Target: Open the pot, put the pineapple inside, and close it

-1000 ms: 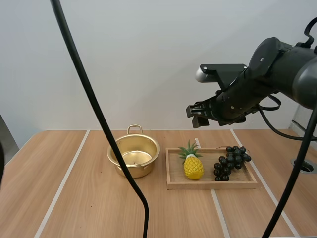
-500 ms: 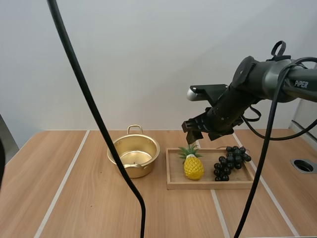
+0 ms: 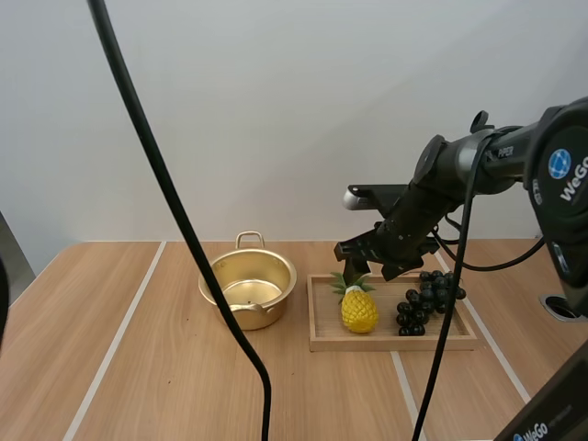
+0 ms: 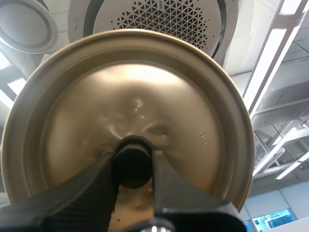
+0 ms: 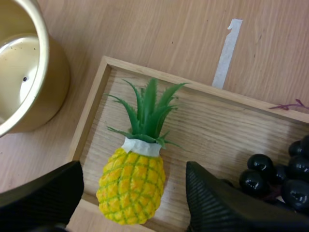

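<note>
- Right wrist view: the right gripper [image 5: 131, 171] is released, its two ribbed black fingers [image 5: 217, 203] spread wide apart. The pineapple [image 5: 133, 188] shows in the gap between them, and neither finger touches it.
- The pineapple is yellow with a green leafy crown. It sits in the wooden tray [image 5: 91, 111], close to the tray's end nearest the pot, with the crown pointing toward the tray's far rim.
- A bunch of dark grapes [image 5: 270, 176] lies in the same tray, beside the pineapple but apart from it, toward the other end.
- The golden pot [image 5: 48, 96] stands on the table [image 5: 159, 34] just outside that end of the tray, not touching it. It has no lid on, and its shiny bottom is bare.
- A strip of white tape [image 5: 224, 53] runs on the wood beyond the tray's far rim.
- High view: the right arm [image 3: 478, 161] reaches in from the right and slopes down over the tray, with its gripper low over the pineapple's leaves. The pot is to the left of the tray, with one loop handle at its far side.
- Left wrist view: the left gripper [image 4: 133, 164] is clenched on the black knob [image 4: 133, 169] of the golden lid [image 4: 145, 96], one finger on each side of it. The round lid is held up off the pot.
</note>
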Robot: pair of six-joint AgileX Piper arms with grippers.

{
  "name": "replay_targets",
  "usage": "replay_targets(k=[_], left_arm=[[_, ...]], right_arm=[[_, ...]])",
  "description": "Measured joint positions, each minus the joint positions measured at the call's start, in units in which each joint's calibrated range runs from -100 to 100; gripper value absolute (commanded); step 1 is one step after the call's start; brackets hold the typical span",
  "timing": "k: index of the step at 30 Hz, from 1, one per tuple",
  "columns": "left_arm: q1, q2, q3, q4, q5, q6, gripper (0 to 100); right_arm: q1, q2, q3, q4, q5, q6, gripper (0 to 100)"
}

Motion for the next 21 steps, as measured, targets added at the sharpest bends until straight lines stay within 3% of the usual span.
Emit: replay_targets(k=[12, 21], left_arm=[[0.00, 0.00, 0.00, -0.62, 0.61, 0.00, 0], [0.00, 0.00, 0.00, -2.12, 0.96, 0.00, 0]], right_arm=[[0.00, 5.71, 0.00, 2.29, 0.96, -1.99, 100], [2.82, 10.09, 0.00, 2.52, 1.50, -2.18, 100]])
